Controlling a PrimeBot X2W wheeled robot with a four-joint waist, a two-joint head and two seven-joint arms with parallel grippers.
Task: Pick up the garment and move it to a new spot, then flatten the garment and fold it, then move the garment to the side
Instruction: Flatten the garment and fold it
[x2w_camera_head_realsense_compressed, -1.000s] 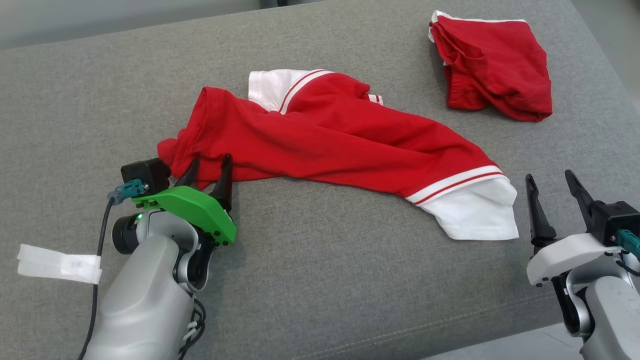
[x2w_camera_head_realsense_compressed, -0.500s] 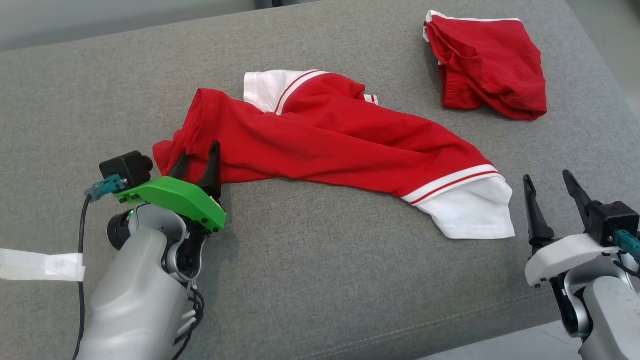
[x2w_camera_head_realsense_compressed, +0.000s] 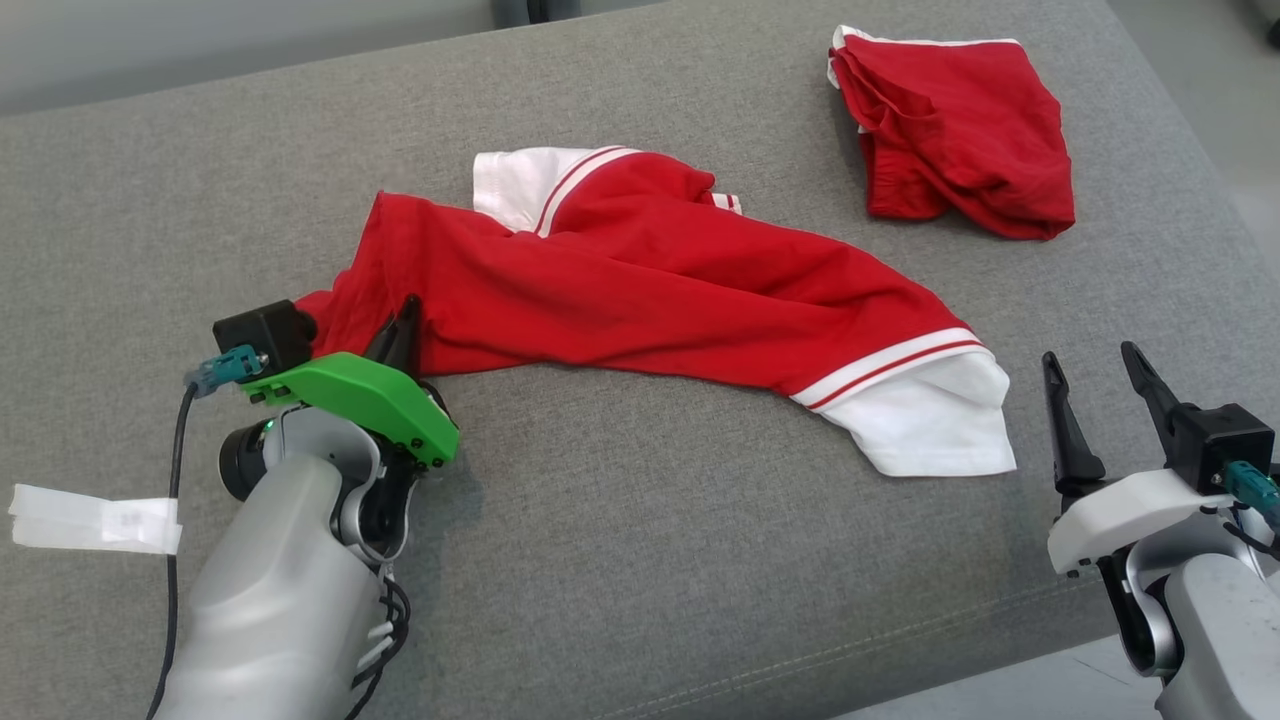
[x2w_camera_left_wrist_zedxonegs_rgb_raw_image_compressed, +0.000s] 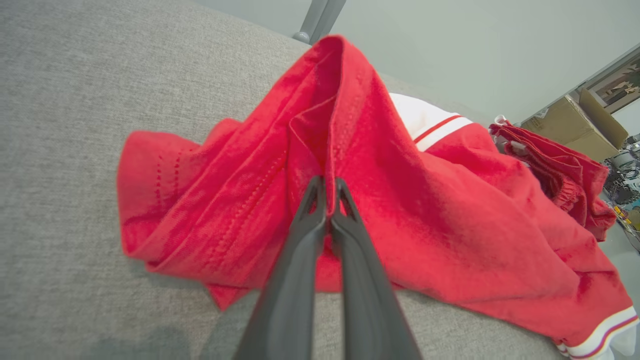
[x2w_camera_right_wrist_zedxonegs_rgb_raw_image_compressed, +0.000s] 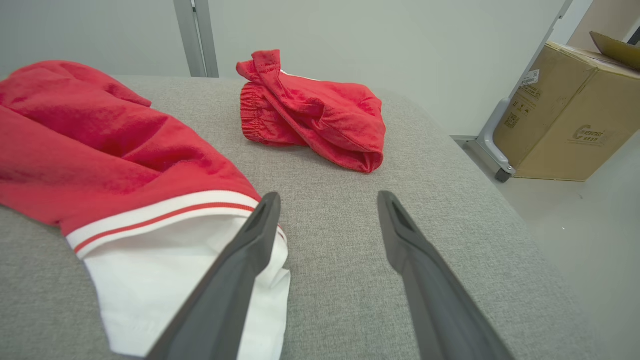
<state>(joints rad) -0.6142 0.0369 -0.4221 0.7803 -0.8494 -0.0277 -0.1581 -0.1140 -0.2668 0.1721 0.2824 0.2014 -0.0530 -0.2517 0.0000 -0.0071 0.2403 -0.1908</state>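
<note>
Nearest the robot, the left gripper (x2w_camera_head_realsense_compressed: 405, 325) on its green mount (x2w_camera_head_realsense_compressed: 350, 395) lies low over the grey upholstered surface (x2w_camera_head_realsense_compressed: 640, 560), its two dark fingers pressed together and pinching a ridge of fabric at the left end of the red garment (x2w_camera_head_realsense_compressed: 650, 290); the left wrist view shows the fingertips meeting on a raised fold of the cloth (x2w_camera_left_wrist_zedxonegs_rgb_raw_image_compressed: 327, 185). To the left of that arm a strip of white tape (x2w_camera_head_realsense_compressed: 95, 520) is stuck on its cable, with a faint grey mark on it too blurred to read. At the lower right the right gripper (x2w_camera_head_realsense_compressed: 1090, 358) on its white mount (x2w_camera_head_realsense_compressed: 1130, 510) has its fingers spread apart with nothing between them, just beside the garment's white cuff; in the right wrist view the left finger overlaps that cuff, but whether it touches cannot be told. The garment lies crumpled across the middle of the surface, running from the pinched end on the left to a white end edged by a white band with a red stripe on the right, and another white striped end shows at its far side. Beyond it, near the far right corner and apart from it, sits a second red piece of clothing (x2w_camera_head_realsense_compressed: 950, 140), bunched, with a gathered elastic edge. Farther off on the floor stands a cardboard box (x2w_camera_right_wrist_zedxonegs_rgb_raw_image_compressed: 560, 115) bearing a printed logo and a small white sticker, both too small to read
</note>
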